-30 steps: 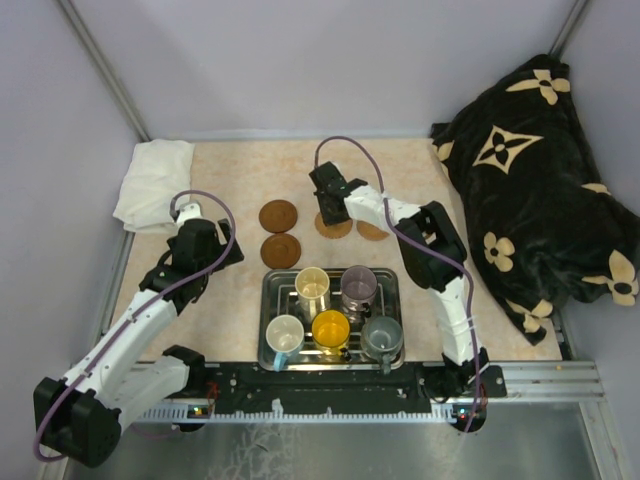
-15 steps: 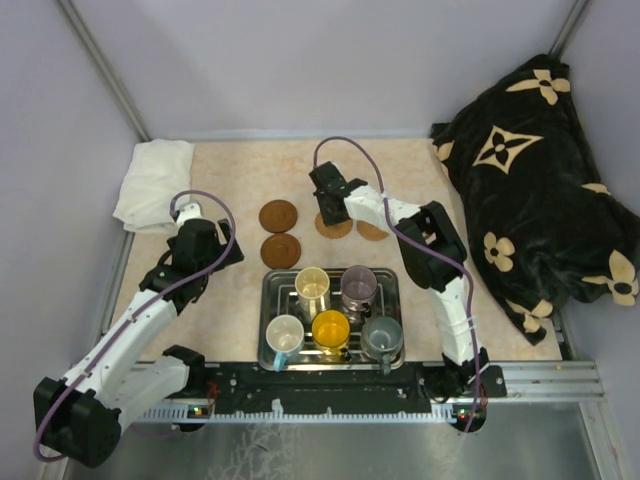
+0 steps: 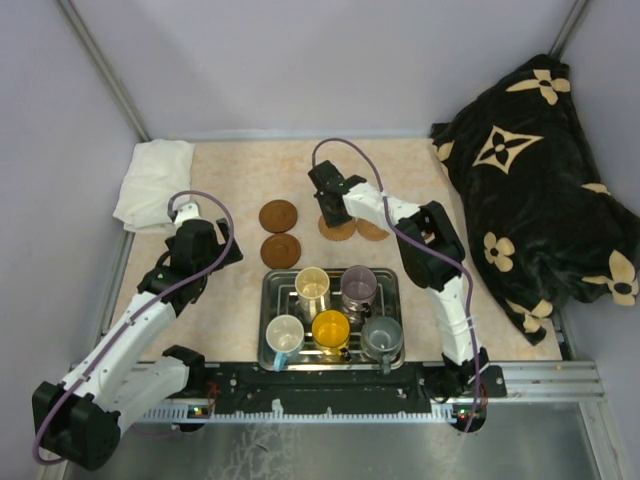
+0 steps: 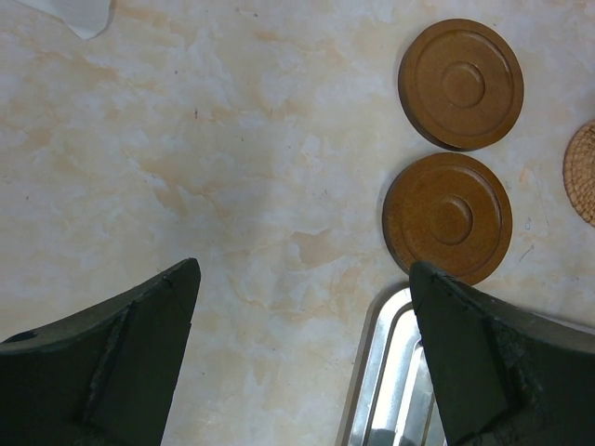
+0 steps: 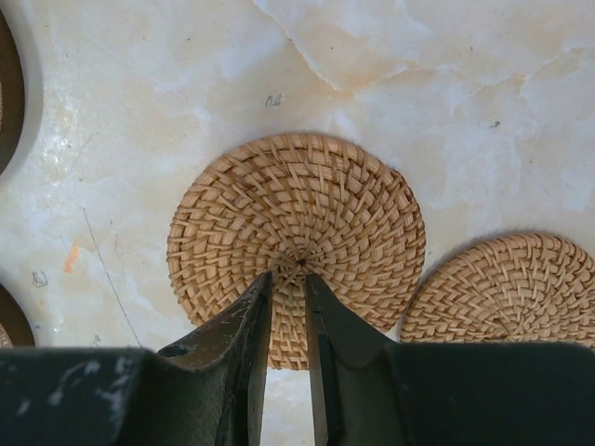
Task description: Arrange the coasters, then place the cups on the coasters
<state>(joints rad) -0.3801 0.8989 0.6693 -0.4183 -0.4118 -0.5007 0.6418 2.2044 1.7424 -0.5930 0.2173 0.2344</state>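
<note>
the right gripper stands with its jaws narrow, only a slit between them, tips at the centre of a woven coaster lying flat on the table; nothing is lifted; a second woven coaster touches its rim, so a push that way would likely ride one over the other, and the tips may snag the weave; the left gripper hangs wide and empty near two wooden coasters; the cups wait in the steel tray.
</note>
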